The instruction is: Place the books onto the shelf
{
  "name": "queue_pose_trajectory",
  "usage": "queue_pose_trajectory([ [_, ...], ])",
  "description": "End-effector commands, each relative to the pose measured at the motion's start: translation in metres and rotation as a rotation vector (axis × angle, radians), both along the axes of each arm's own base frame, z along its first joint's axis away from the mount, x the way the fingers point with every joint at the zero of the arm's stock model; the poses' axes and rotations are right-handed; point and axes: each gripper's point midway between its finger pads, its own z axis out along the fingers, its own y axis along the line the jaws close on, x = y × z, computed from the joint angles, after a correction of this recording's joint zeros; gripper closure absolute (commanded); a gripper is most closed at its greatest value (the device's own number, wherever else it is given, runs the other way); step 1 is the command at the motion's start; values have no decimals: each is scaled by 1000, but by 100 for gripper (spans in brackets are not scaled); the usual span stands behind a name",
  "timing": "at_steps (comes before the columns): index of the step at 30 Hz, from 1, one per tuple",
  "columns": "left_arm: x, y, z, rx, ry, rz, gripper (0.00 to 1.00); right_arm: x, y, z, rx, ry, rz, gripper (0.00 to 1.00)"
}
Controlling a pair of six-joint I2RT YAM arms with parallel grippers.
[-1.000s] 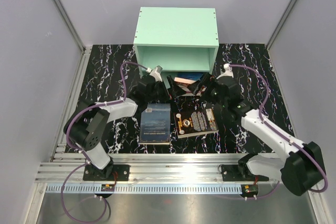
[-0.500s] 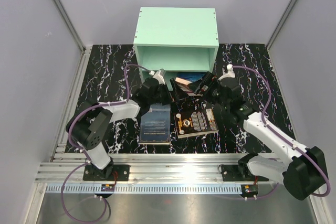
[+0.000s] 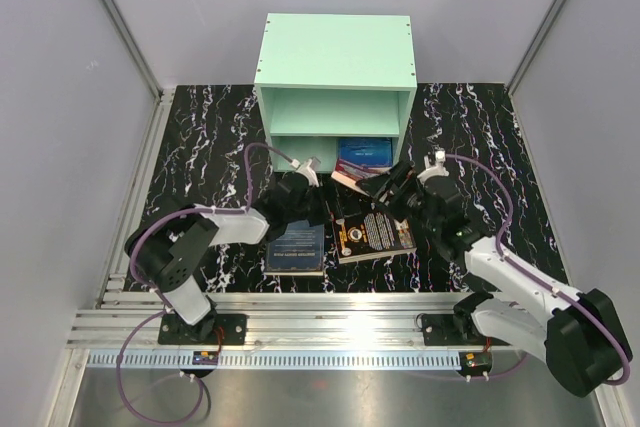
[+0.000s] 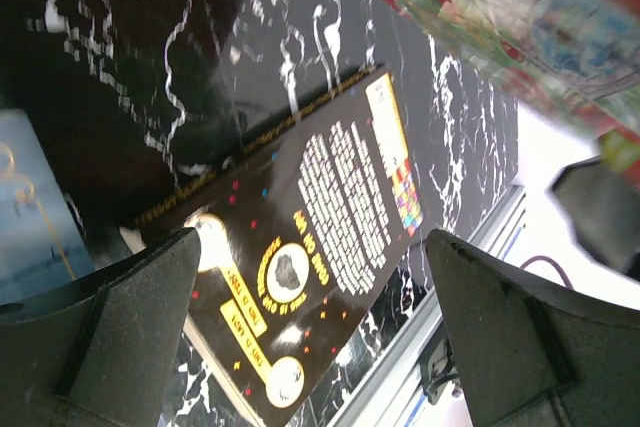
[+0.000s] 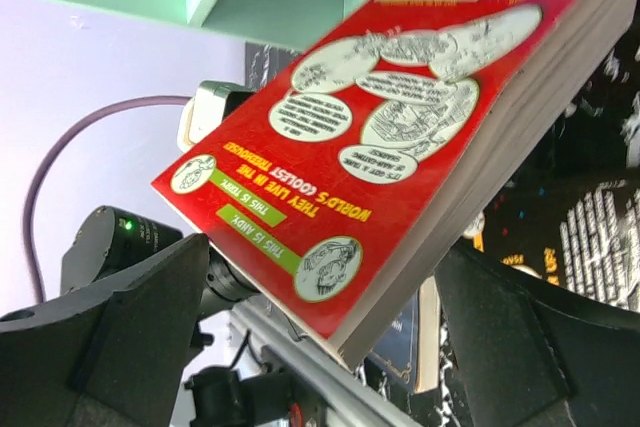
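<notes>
The mint-green shelf (image 3: 338,55) stands at the back, with a blue-and-orange book (image 3: 365,151) in its lower compartment. A red book (image 3: 350,180) rests tilted just in front of that opening. In the right wrist view the red book (image 5: 400,137) has one corner between the wide-apart fingers of my right gripper (image 5: 325,257), which is open and not touching it. My left gripper (image 4: 312,247) is open above the black book (image 4: 300,277). From above, the left gripper (image 3: 320,205) and right gripper (image 3: 388,191) flank the red book. The black book (image 3: 375,232) and the dark blue book (image 3: 297,245) lie flat on the table.
The marbled black table (image 3: 200,147) is boxed in by grey walls on three sides. An aluminium rail (image 3: 330,322) with both arm bases runs along the near edge. Purple cables (image 3: 250,152) loop over each arm.
Both grippers have drawn back from the shelf opening toward the near edge. The red book now shows between them in front of the shelf.
</notes>
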Motion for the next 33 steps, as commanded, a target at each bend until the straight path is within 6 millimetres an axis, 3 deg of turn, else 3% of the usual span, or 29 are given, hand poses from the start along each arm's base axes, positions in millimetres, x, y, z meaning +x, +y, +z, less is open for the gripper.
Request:
queue_pose_trajectory([
  [1,2,0,17,-54,-58,36,1,-10,9,20,174,-46,44,0],
  [5,-5,2,4,-48,-34,41,1,-17,8,8,209,-14,41,0],
  [16,-15,1,-3,-49,-16,41,1,-18,-4,-7,263,9,-34,0],
  [20,-18,3,-9,-43,-1,40,1,-24,-12,-1,337,-42,-61,0],
  [27,-18,1,-9,-50,0,38,1,-16,-17,-15,317,4,-122,0],
  [33,-19,2,-5,-48,-7,36,1,-5,-8,-32,325,48,-120,1],
])
